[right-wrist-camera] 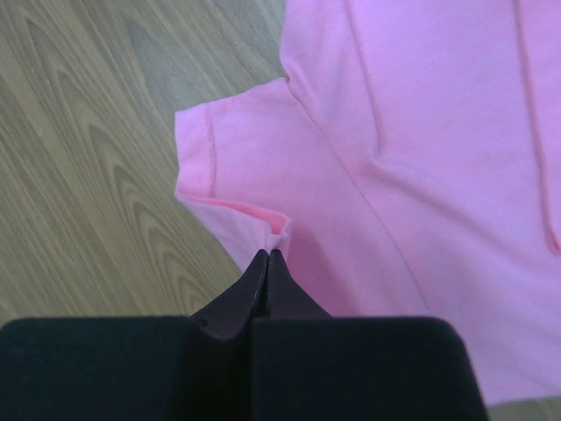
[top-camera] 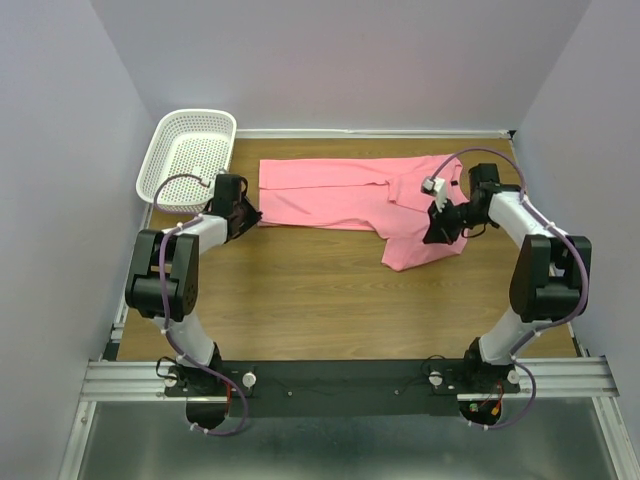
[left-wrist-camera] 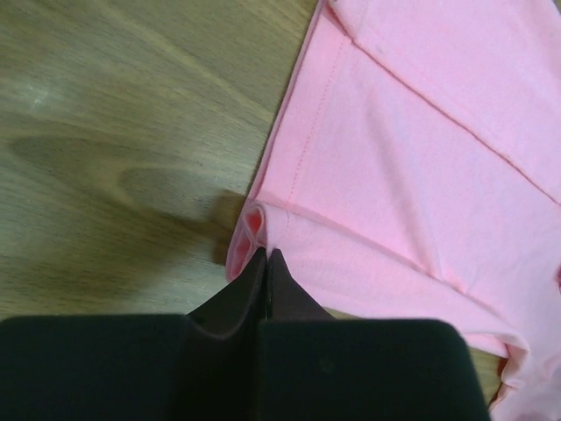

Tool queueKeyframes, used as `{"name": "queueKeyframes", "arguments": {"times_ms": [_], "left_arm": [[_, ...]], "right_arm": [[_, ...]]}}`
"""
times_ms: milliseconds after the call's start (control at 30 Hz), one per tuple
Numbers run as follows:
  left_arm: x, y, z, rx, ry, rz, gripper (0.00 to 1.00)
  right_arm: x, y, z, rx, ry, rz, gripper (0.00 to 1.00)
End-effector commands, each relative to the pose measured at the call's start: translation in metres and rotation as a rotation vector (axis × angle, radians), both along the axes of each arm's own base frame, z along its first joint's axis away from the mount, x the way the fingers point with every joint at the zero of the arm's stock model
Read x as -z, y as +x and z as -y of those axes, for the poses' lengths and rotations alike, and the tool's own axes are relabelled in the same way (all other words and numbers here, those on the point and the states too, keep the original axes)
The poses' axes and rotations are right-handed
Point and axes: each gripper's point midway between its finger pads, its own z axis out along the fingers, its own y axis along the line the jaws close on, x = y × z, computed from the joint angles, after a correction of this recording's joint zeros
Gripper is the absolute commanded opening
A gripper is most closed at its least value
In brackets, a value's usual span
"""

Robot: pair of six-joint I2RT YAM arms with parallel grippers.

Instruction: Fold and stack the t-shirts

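Top external alone shows the basket [top-camera: 160, 150]; wrist views show my left end effector [left-wrist-camera: 266, 254] and right end effector [right-wrist-camera: 267, 256] clamped on t-shirt [left-wrist-camera: 394, 175] edges.

A robot lab test booth: plain pale walls [top-camera: 350, 60] box in a wood-grain table [top-camera: 300, 300], with an aluminium mounting rail [top-camera: 125, 380] along the frame's bottom.

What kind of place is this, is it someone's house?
Probably a robot test booth, not a house: plain walls box in a wooden table, two robot arms are bolted to a metal rail, and a pink t-shirt and a white basket are laid out.
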Motion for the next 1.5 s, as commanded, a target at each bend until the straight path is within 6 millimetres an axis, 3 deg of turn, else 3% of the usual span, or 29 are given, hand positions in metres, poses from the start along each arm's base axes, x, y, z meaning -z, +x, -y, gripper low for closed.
{"name": "queueKeyframes", "arguments": {"times_ms": [0,100,300,667,1067,1300,1467], "left_arm": [[-0.032,0.005,-0.004,0.019,0.042,0.087,0.02],[-0.05,-0.004,0.002,0.062,0.022,0.123,0.02],[-0.064,-0.025,0.01,0.117,-0.015,0.153,0.02],[-0.063,-0.051,0.004,0.145,-0.013,0.164,0.02],[-0.058,-0.079,0.008,0.208,-0.031,0.172,0.01],[-0.036,-0.092,0.008,0.236,-0.017,0.122,0.01],[-0.032,-0.09,0.008,0.239,-0.018,0.114,0.01]], "right_arm": [[-0.035,0.002,0.012,0.05,0.02,0.089,0.01],[-0.063,0.006,0.039,0.145,0.03,0.162,0.01],[-0.102,-0.008,0.064,0.257,0.01,0.275,0.01],[-0.149,-0.017,0.103,0.466,-0.044,0.419,0.01],[-0.142,-0.034,0.108,0.481,-0.092,0.45,0.01],[-0.115,-0.048,0.103,0.443,-0.106,0.417,0.01],[-0.091,-0.053,0.103,0.414,-0.115,0.365,0.01]]}}
